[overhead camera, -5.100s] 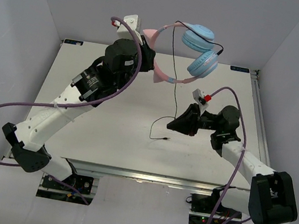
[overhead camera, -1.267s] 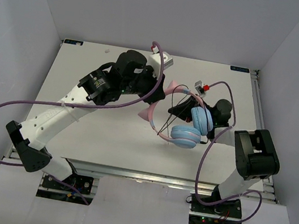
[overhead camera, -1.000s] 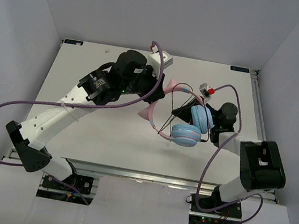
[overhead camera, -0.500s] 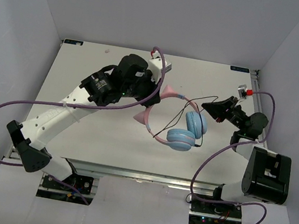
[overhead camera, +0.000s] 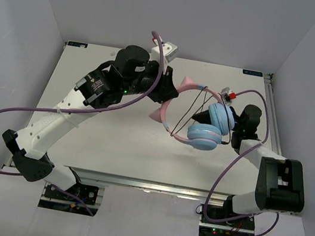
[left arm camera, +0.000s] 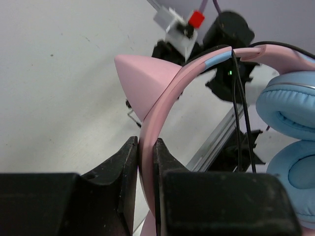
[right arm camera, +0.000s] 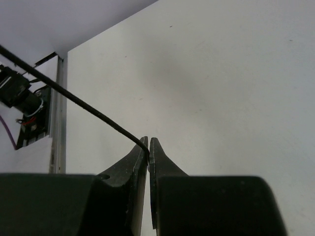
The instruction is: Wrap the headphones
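Note:
The headphones hang in the air over the table's right middle, with two light-blue ear cups, a pink headband with cat-ear points, and a thin black cord looped several times across the band. My left gripper is shut on the pink headband, with the ear cups at the right of the left wrist view. My right gripper is shut on the black cord, which runs taut up to the left. In the top view the right gripper sits partly behind the ear cups.
The white table lies under both arms. Thick purple cables loop off the left arm and from the right arm. Grey walls enclose the table on three sides. A rail runs along the right edge.
My right gripper swung from the right side back in toward the ear cups with the cord. My left gripper lifted and turned the headphones slightly up and right.

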{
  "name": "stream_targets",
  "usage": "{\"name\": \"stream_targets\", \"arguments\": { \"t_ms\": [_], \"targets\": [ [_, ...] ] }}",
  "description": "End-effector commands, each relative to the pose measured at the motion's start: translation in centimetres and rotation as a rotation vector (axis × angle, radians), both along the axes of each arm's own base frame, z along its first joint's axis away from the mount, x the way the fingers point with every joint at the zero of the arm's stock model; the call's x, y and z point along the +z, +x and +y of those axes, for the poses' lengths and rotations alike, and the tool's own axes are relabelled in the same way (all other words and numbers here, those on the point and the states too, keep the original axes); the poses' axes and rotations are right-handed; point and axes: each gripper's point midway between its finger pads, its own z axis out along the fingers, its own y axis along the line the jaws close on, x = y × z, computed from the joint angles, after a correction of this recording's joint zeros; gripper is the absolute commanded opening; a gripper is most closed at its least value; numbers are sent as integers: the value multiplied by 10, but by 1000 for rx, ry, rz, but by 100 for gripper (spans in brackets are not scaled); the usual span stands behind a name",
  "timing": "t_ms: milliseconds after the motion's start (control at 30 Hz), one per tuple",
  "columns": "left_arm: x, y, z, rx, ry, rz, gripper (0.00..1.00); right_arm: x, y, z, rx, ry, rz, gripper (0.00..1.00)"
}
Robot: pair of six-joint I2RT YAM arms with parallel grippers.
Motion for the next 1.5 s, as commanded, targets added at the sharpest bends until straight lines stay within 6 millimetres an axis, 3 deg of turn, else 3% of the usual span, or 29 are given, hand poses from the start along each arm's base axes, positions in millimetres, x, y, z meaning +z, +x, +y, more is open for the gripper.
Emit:
{"name": "stream_targets", "arguments": {
  "t_ms": [0, 100, 167, 300, 500, 833, 1033, 1133, 1300, 1467],
  "targets": [
    [69, 26, 6, 217, -287, -59, 0, 3, -42, 22, 123, 11, -55, 8],
    [60, 56, 27, 458, -375, -40, 0, 20, -62, 26, 158, 59, -80, 8],
    [42, 64, 33, 532, -396, -25, 0, 32, -69, 27, 168, 85, -92, 8],
    [31, 88, 40, 676, -480, -36, 0, 49, -80, 28, 176, 118, -98, 9],
    [9, 113, 31, 746, -444, -29, 0, 60, -91, 31, 186, 160, -111, 10],
    [-12, 132, 35, 858, -415, -40, 0, 69, -98, 31, 158, 201, -138, 11],
    [-20, 138, 31, 891, -440, -10, 0, 63, -96, 31, 132, 181, -150, 11],
    [-34, 147, 33, 922, -347, -32, 0, 60, -89, 31, 110, 119, -205, 11],
    [-73, 158, 28, 919, -148, -57, 0, 41, -80, 32, 93, 17, -168, 10],
    [-116, 158, 30, 877, 53, -77, 0, 9, -61, 26, 49, -207, -201, 9]
  ]
}}
